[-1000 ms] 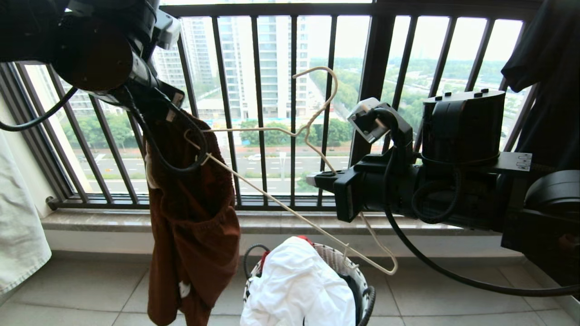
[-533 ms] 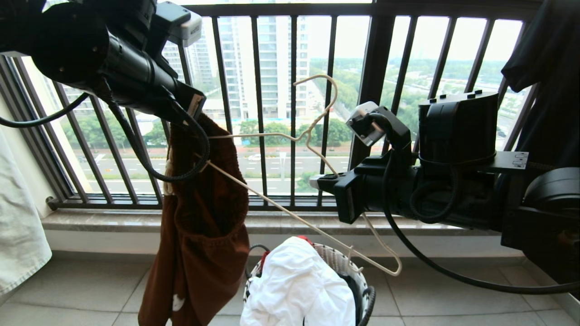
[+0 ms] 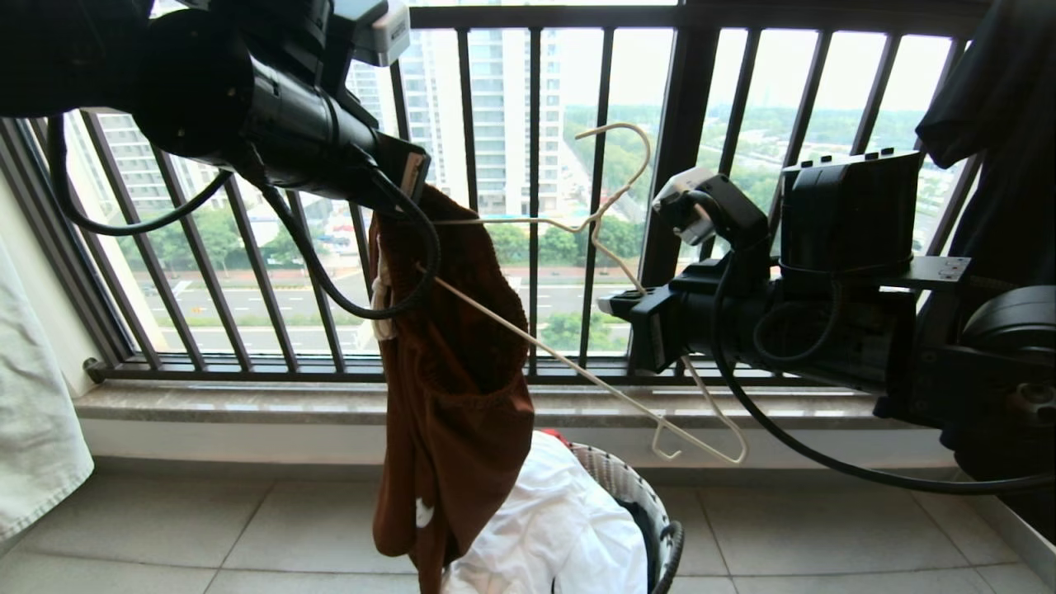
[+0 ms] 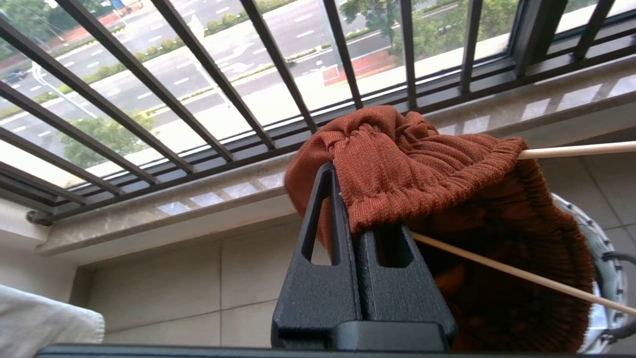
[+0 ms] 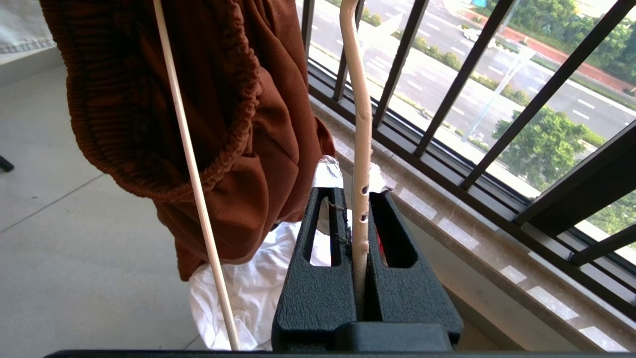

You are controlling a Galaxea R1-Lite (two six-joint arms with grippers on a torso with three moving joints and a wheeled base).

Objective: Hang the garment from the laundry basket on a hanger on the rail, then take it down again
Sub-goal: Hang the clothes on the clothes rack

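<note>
The garment (image 3: 450,388), rust-brown shorts, hangs in the middle with its waistband threaded over one end of the hanger (image 3: 577,370). My left gripper (image 3: 412,177) (image 4: 353,199) is shut on the gathered waistband (image 4: 422,164). My right gripper (image 3: 615,305) (image 5: 360,174) is shut on the cream wire of the hanger (image 5: 361,99), held tilted in the air with its hook up before the bars. The laundry basket (image 3: 672,544) stands on the floor below, partly behind the shorts. The rail is out of view.
A white cloth (image 3: 561,520) fills the basket. The black balcony railing (image 3: 681,165) and a stone sill (image 3: 247,404) run close behind. A black T-shirt (image 3: 998,99) hangs at top right, and a pale cloth (image 3: 33,429) at the left edge.
My left arm has swung to the right and carried the shorts further along the hanger's wire. The right gripper and the hanger have shifted a little right and up.
</note>
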